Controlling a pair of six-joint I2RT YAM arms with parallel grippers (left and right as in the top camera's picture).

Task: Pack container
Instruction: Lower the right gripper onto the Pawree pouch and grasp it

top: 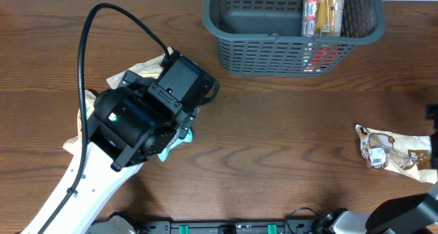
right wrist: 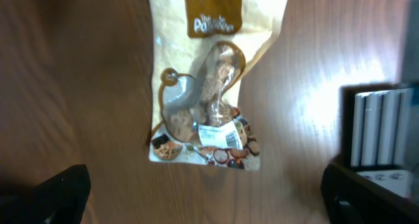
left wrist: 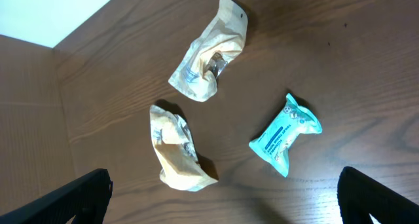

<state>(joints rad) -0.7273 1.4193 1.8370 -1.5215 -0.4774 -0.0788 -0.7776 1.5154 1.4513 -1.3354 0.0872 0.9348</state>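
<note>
At the far edge of the surface, right of centre, the container stands upright. A few long snack packets already lie along its right-hand side, and the rest of its floor is bare. Packing looks partly done, and the step in hand appears to be the pick-up of the next loose item.

The left fingers are spread wide and hold nothing. They hang over a small cluster well to the left of the container: a teal packet, a crumpled beige packet and a second beige packet, all apart from one another. The right fingers are likewise spread wide and empty above a cream-and-brown biscuit packet lying flat near the right edge of the surface. The right arm barely enters the overhead view, so how high it sits above that packet is hard to judge.

Whichever arm goes first probably needs to choose one packet, descend with a finger on either side of its narrow width, and close. It would then lift and carry the packet to the open left part of the container. The left arm's choice matters more, since the second beige packet and the teal one lie near enough that a sloppy approach could nudge a neighbour.
</note>
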